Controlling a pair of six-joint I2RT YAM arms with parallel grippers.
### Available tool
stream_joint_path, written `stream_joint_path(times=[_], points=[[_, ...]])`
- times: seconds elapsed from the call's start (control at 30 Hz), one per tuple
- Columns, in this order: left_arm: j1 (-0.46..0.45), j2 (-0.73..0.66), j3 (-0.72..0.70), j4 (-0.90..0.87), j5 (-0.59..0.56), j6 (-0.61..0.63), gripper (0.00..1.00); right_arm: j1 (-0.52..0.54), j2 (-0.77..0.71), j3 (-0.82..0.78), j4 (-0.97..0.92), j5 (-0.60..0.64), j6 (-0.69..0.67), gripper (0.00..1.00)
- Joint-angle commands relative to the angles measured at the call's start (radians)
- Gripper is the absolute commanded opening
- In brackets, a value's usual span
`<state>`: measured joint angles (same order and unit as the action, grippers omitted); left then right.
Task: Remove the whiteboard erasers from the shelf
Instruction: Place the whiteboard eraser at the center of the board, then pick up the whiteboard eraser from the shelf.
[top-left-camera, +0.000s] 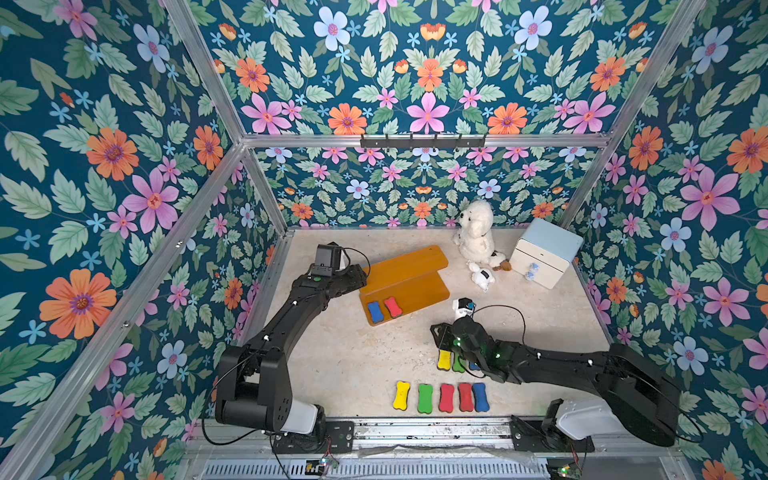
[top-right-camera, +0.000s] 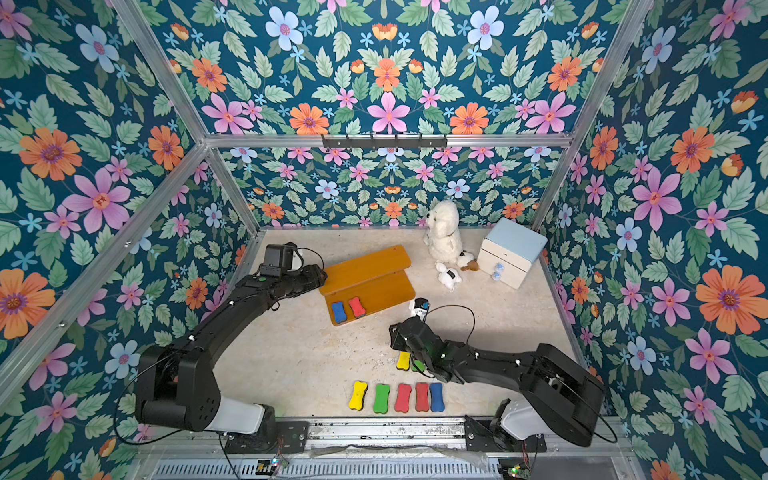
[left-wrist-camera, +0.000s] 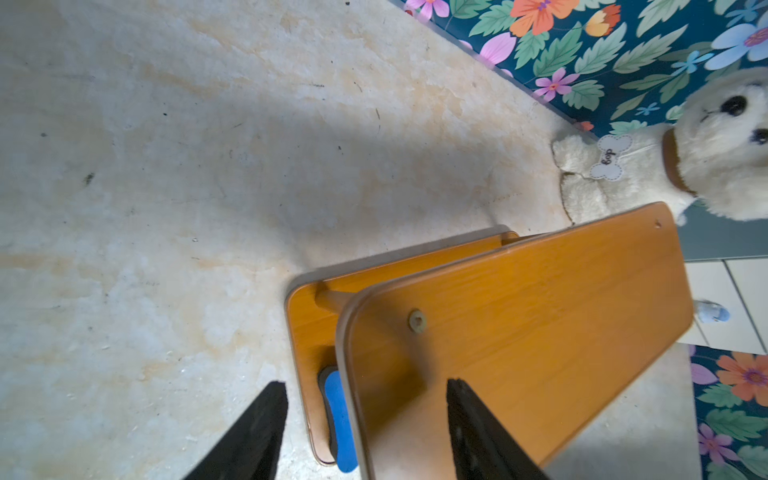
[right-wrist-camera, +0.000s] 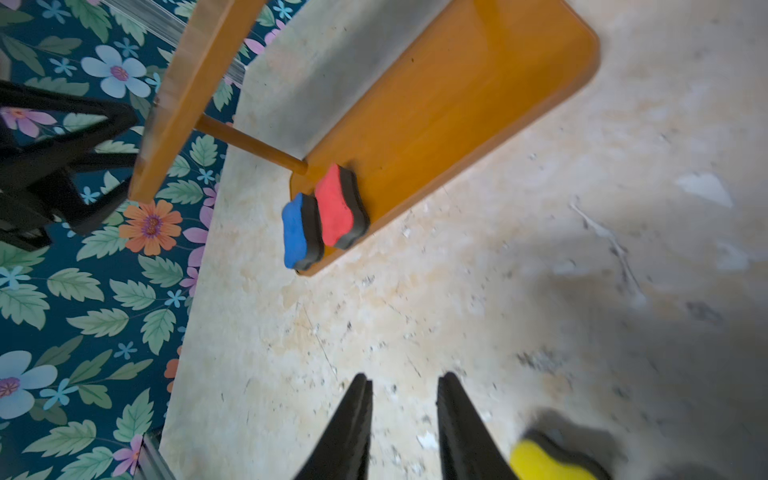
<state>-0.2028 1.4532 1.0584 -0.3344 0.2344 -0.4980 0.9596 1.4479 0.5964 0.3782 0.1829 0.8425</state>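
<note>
Table (top-left-camera: 332, 365): pale stone, floral walls.
Shelf (top-left-camera: 407, 266): blue eraser (top-left-camera: 375, 311), red eraser (top-left-camera: 392, 306) on lower tier.
Plush dog (left-wrist-camera: 715, 166): tag reads "dog", beyond shelf.
Left jaws: wide, astride shelf's end.
Right jaws: narrow gap, empty, in front of shelf.

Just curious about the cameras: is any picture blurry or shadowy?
Right wrist view: the yellow eraser is smeared, with dark shadow on the table around it. Left wrist view: sharp, a broad soft shadow across the table, the plush dog stretched at the edge. Both top views: sharp, evenly lit.
</note>
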Motion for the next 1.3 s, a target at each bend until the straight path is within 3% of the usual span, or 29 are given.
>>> stream_joint_path(times=[0.0,0.2,0.47,1.27], points=[[0.008,0.008,0.008,-0.019,-0.026,0.009,0.64,-0.022,0.080,0.053,0.175,-0.048,-0.098,0.32],[0.010,0.019,-0.015,0.003,0.007,0.003,0.57,-0.064,0.246,0.139,0.304,-0.102,-0.162,0.32],[0.010,0.016,-0.038,0.014,0.034,0.003,0.46,-0.069,0.411,0.259,0.328,-0.118,-0.187,0.32],[0.008,-0.001,-0.057,0.034,0.093,0.004,0.45,-0.065,0.622,0.434,0.282,-0.161,-0.178,0.34]])
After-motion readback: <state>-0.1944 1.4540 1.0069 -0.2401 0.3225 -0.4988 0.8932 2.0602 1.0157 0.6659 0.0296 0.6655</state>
